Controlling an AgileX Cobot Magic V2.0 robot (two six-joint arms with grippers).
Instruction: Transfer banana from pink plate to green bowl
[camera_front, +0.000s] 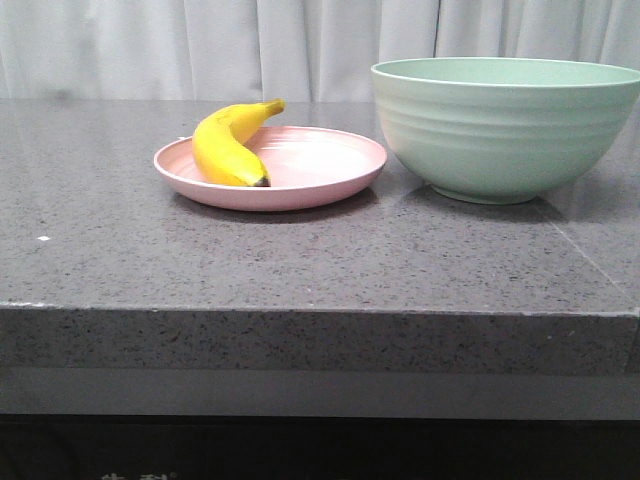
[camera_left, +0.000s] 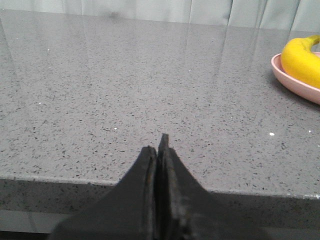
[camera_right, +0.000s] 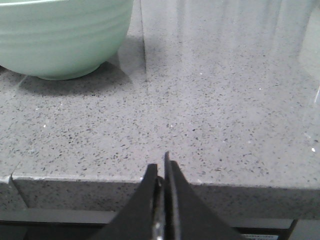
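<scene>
The yellow banana (camera_front: 228, 145) lies on the left part of the pink plate (camera_front: 330, 165) in the front view. The pale green bowl (camera_front: 505, 125) stands just right of the plate and holds nothing that I can see. My left gripper (camera_left: 158, 145) is shut and empty at the table's front edge, with the banana (camera_left: 301, 60) and the plate (camera_left: 295, 82) far off to one side. My right gripper (camera_right: 161, 162) is shut and empty at the front edge, with the bowl (camera_right: 60, 37) well beyond it. Neither gripper shows in the front view.
The grey speckled stone table (camera_front: 300, 260) has a thick front edge. A seam in the top (camera_right: 145, 55) runs past the bowl. White curtains (camera_front: 200, 45) hang behind the table.
</scene>
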